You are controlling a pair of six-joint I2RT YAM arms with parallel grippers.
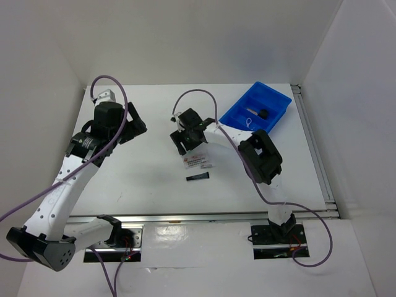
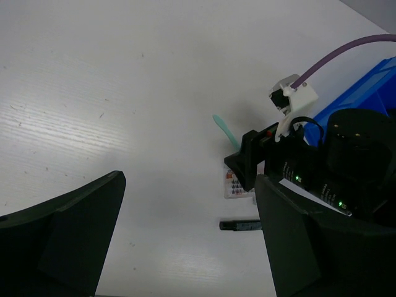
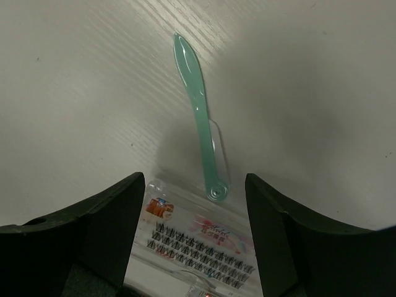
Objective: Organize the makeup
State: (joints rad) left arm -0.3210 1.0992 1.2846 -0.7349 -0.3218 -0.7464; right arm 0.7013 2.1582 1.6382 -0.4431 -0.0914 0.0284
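White walls close in a white worktop (image 1: 142, 179), and near its centre in the overhead view lies a flat clear plastic lash pack with red print (image 3: 198, 238). A slim mint-green plastic spatula (image 3: 201, 117) lies just above it in the right wrist view, its round end touching the pack's upper edge. The right tool (image 3: 193, 189) hovers over both with its fingers spread wide, grasping nothing. Below the pack in the overhead view a slim black tube (image 1: 197, 178) lies on its side, apart from it. At the upper right a blue divided plastic bin (image 1: 275, 94) holds a tiny black cube (image 1: 264, 114) and a white looped string (image 1: 249, 122). The left tool (image 2: 189, 198), at the left of the overhead view, is likewise released and empty.

The pack is probably very light, thin and slick, and likely to flex. Lying flat, it offers little edge, so a pinch across its narrow width with fingertips pressed to the worktop looks best. The spatula seems light, fairly stiff and narrow; it may skid or pivot, so mid-handle seems the safest hold.
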